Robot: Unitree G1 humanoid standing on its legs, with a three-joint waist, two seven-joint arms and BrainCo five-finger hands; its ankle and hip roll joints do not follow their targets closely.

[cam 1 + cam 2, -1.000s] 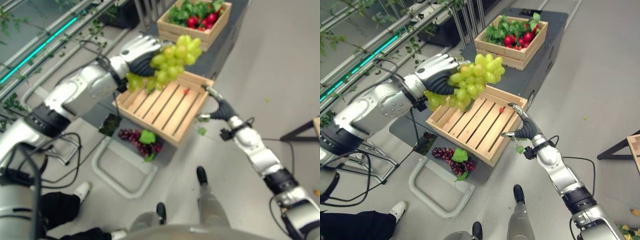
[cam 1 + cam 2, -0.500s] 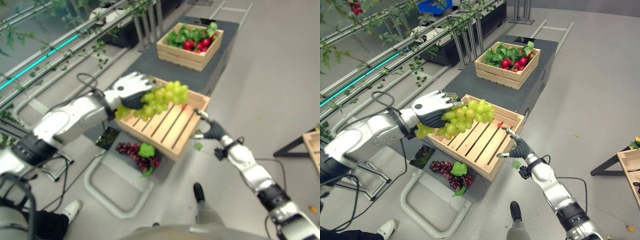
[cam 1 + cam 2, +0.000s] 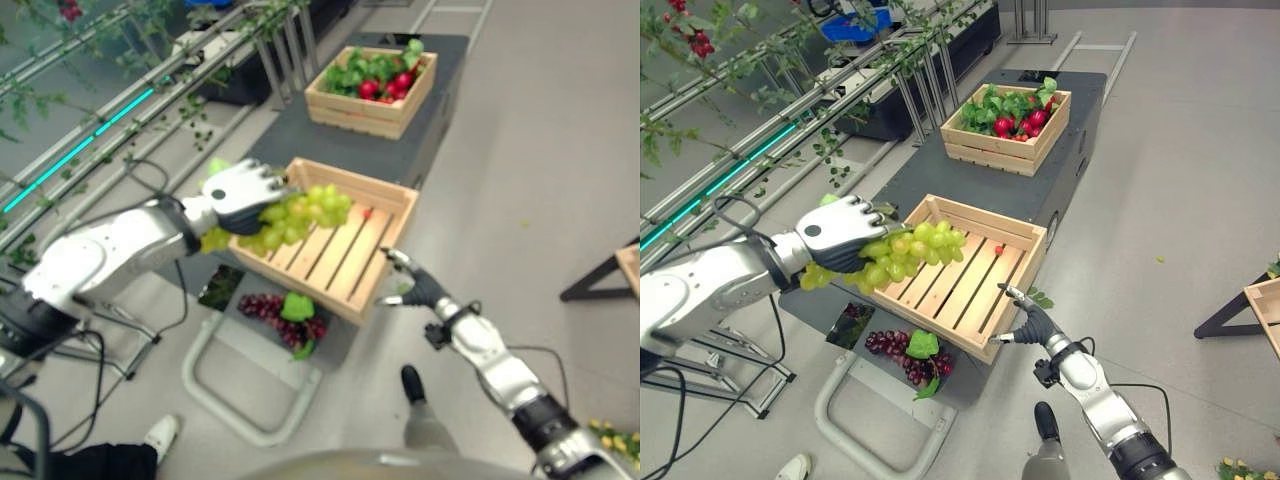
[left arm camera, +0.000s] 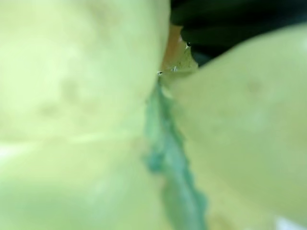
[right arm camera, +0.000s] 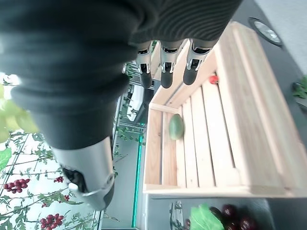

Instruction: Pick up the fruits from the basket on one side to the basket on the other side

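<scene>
Grapes (image 3: 902, 252) (in left hand (image 3: 840, 232)) now lower, nearer crate (image 3: 1012, 277).

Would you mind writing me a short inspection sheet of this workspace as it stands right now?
Surface: dark grey platform carrying two wooden crates.
Job's things: green grape bunch held over the near slatted crate; that crate holds a small red fruit and a small green fruit; far crate has red fruit among green leaves.
Clutter: purple grapes with a leaf on the platform's near end.
Hands: left hand curled on the bunch; right hand open by the near crate's corner.
Cables: nothing seen on the platform.
Surroundings: vine trellis, grey floor.
</scene>
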